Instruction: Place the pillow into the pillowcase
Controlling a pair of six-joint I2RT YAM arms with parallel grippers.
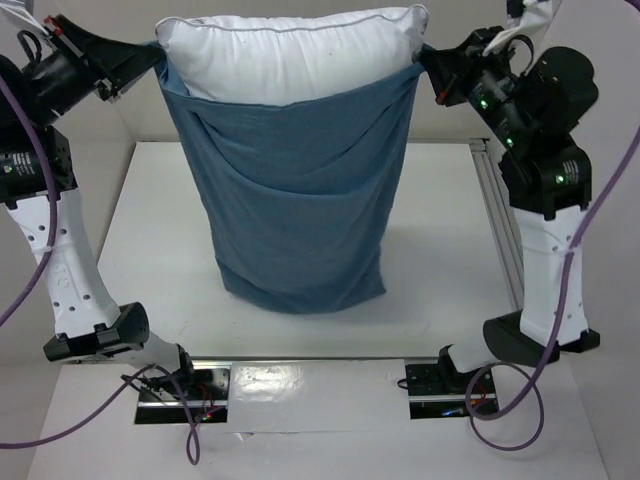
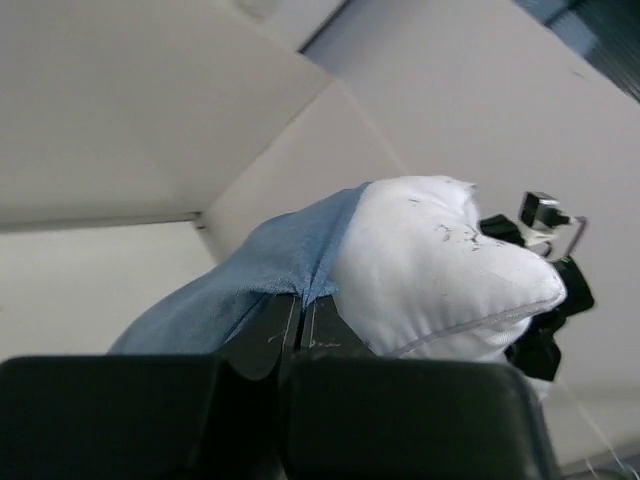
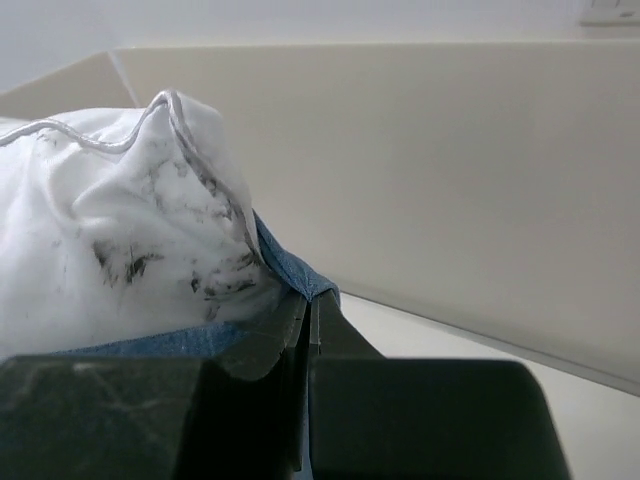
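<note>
the pillowcase (image 1: 290, 200) hangs in the air above the table (image 1: 440, 250) with the pillow (image 1: 290, 55) mostly inside it, a white band showing above its mouth, while the left gripper (image 1: 157, 49) and right gripper (image 1: 424, 56) each clench a top corner of its hem.

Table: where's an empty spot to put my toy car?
Bare table lies left of the pillowcase, up to the left arm, and right of it, up to the metal rail. A thinner strip runs in front, before the arm bases. The middle is crowded: the pillowcase holds the pillow, its top corners pinched by the left gripper and right gripper.
</note>
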